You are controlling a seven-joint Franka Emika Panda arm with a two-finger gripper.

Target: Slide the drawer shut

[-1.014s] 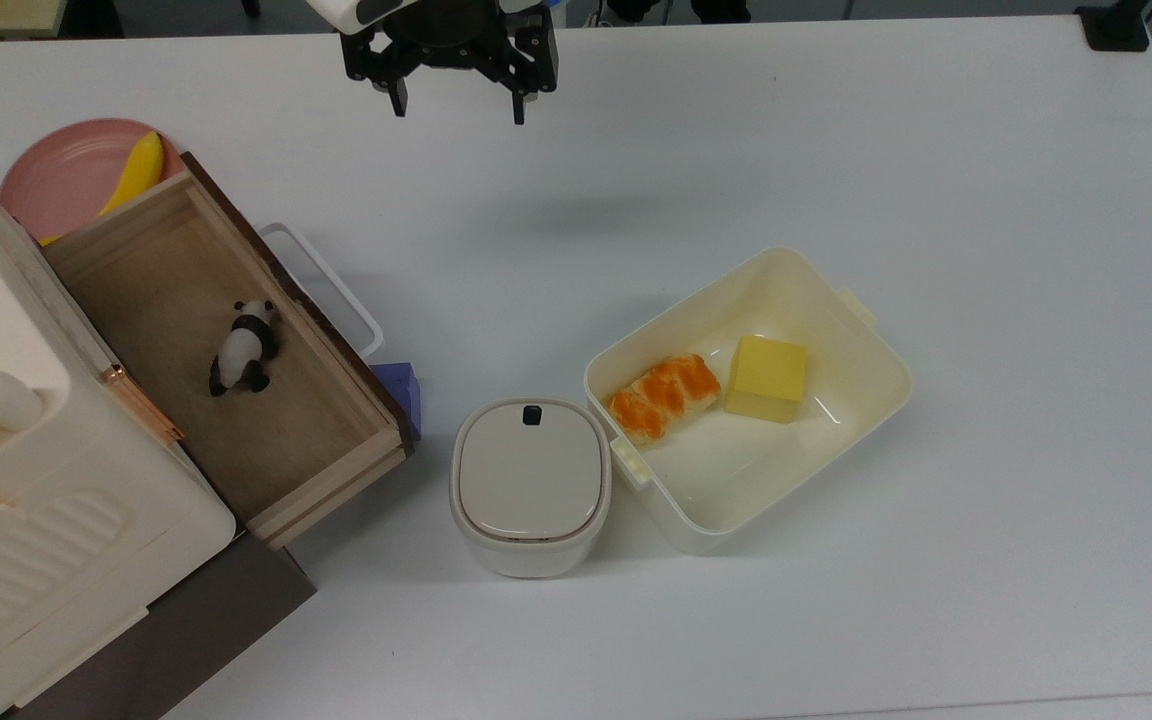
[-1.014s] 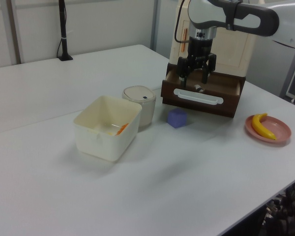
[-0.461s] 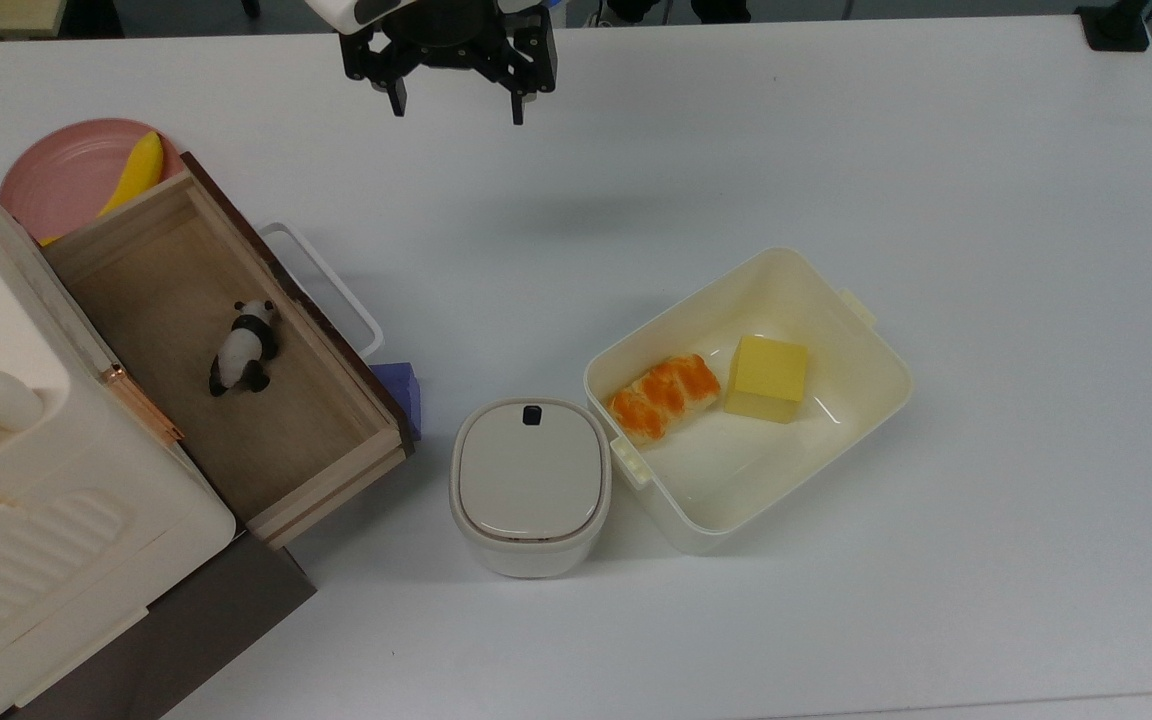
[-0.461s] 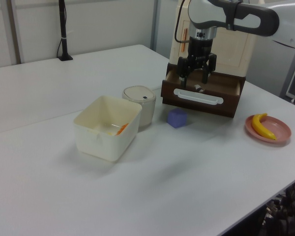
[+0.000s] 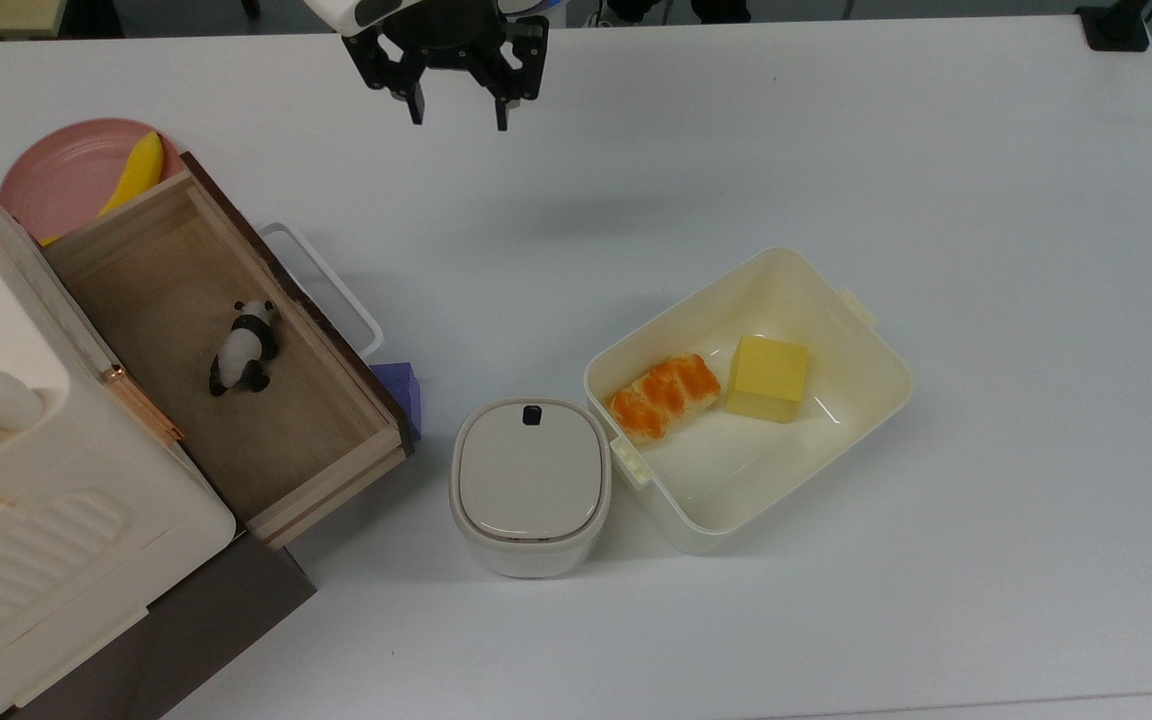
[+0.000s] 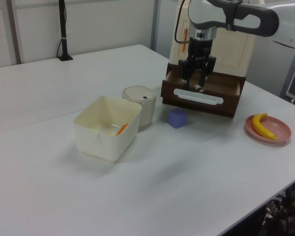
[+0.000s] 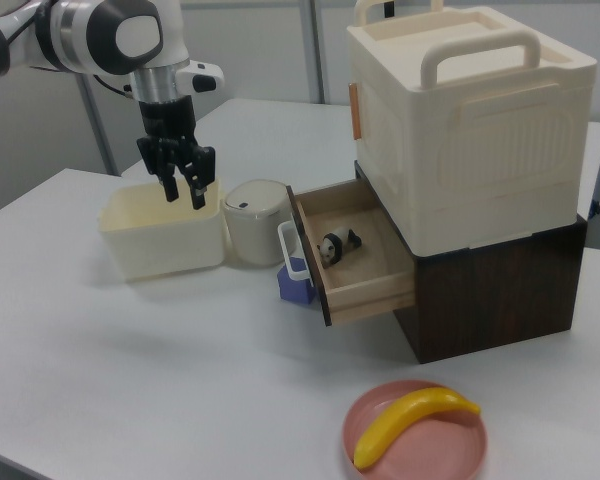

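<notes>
White tabletop [image 5: 936, 150] fills my feed. Going left to right in the top view: I see the cream cabinet [image 5: 26, 480] at the left edge, a pink plate [image 5: 61, 180] with a banana [image 5: 136, 172] beyond it, and the drawer [image 5: 226, 355] pulled out, its long axis running diagonally, dark front and white handle [image 5: 321, 285] facing right toward mid-table. A panda [image 5: 244, 347] lies inside. A purple block [image 5: 401, 395] touches the drawer's front corner. Next come the lidded pot [image 5: 530, 485] and the bin [image 5: 751, 400] holding bread [image 5: 664, 397] and a yellow cube [image 5: 766, 378]. My gripper [image 5: 456, 105] hangs above the table's far side, well apart from the drawer, fingers apart and holding nothing.
</notes>
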